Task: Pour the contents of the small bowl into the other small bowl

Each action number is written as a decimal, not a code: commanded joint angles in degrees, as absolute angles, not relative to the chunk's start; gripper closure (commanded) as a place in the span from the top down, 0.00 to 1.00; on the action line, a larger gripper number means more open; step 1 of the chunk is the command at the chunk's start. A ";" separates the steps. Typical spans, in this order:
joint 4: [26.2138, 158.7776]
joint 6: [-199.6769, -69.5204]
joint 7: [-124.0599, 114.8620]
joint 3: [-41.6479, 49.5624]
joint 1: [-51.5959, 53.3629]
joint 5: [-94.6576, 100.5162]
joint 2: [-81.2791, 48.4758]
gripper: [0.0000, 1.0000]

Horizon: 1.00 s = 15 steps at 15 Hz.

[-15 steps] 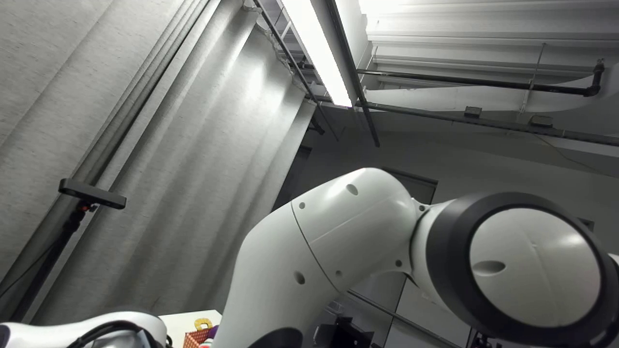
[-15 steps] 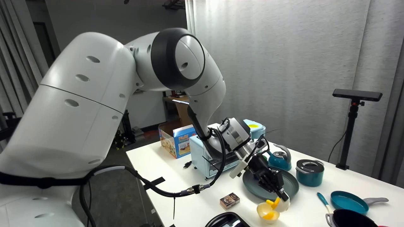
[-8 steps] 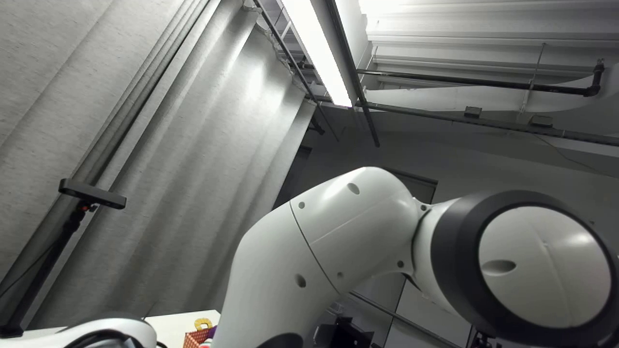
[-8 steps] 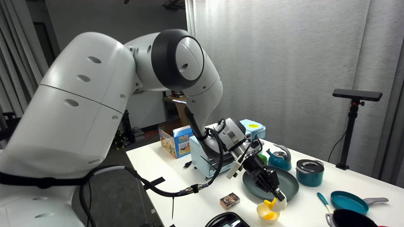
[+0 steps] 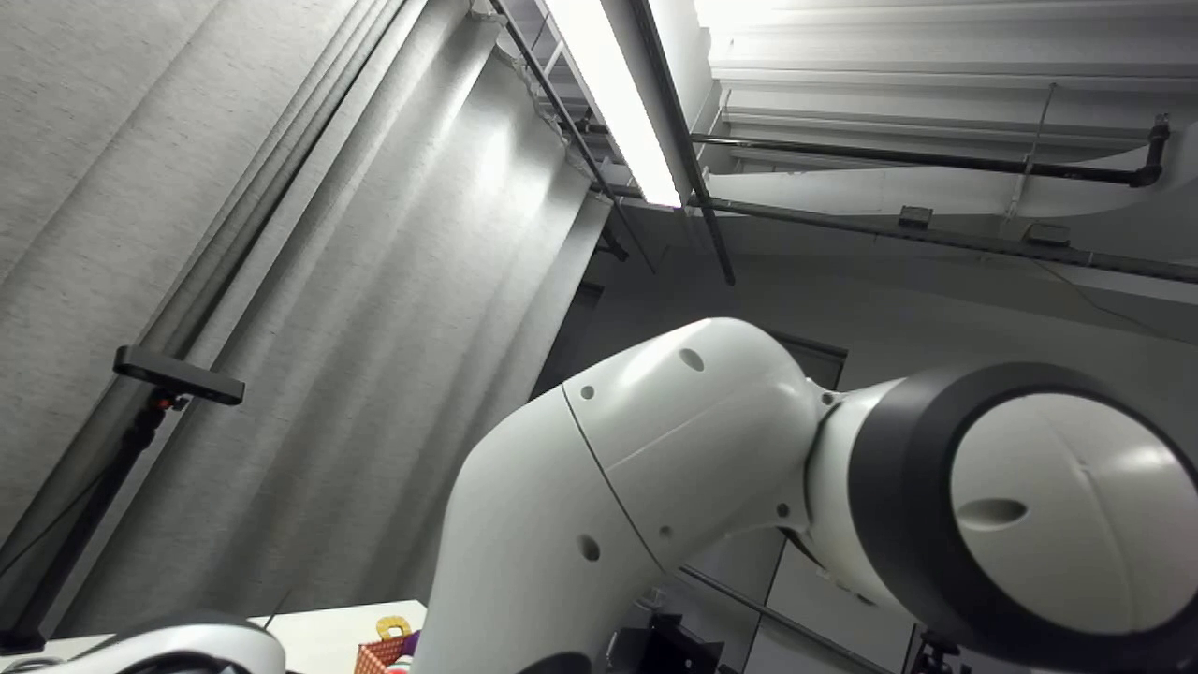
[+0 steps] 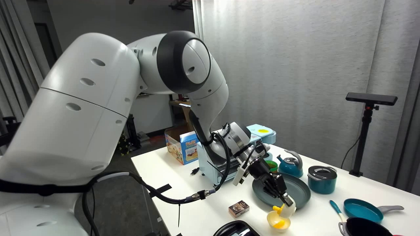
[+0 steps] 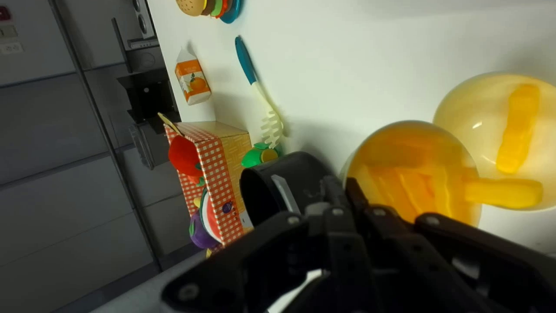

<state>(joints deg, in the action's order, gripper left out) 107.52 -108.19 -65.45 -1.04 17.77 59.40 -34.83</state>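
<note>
1 white table (image 6: 315, 213), grey curtains (image 6: 288, 75)

Bowl (image 6: 288, 211) of yellow sticks (image 7: 443, 189), tilted toward upright bowl (image 7: 467, 108) holding one stick (image 7: 517, 128)

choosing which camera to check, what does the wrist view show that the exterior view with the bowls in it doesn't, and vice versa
Only the wrist view: a carton with an orange on it, a toy burger, a toothed white utensil head, and a purple toy in a checked basket.

Only that exterior view: the toaster oven, kettle, lidded pot, blue frying pan and grey plate.

Both: the gripper holding the tilted bowl, the lower bowl, and yellow pieces, one poking from the tilted bowl's mouth.
</note>
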 commanded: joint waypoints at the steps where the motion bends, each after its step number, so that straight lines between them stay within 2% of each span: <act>1: 109.01 -105.40 -69.40 -2.04 18.91 63.07 -33.54 0.01; 15: 108.38 -97.99 -73.97 -4.95 19.36 62.34 -34.13 0.01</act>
<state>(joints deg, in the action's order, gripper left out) 107.84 -100.51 -72.15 -4.20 19.34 61.52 -34.73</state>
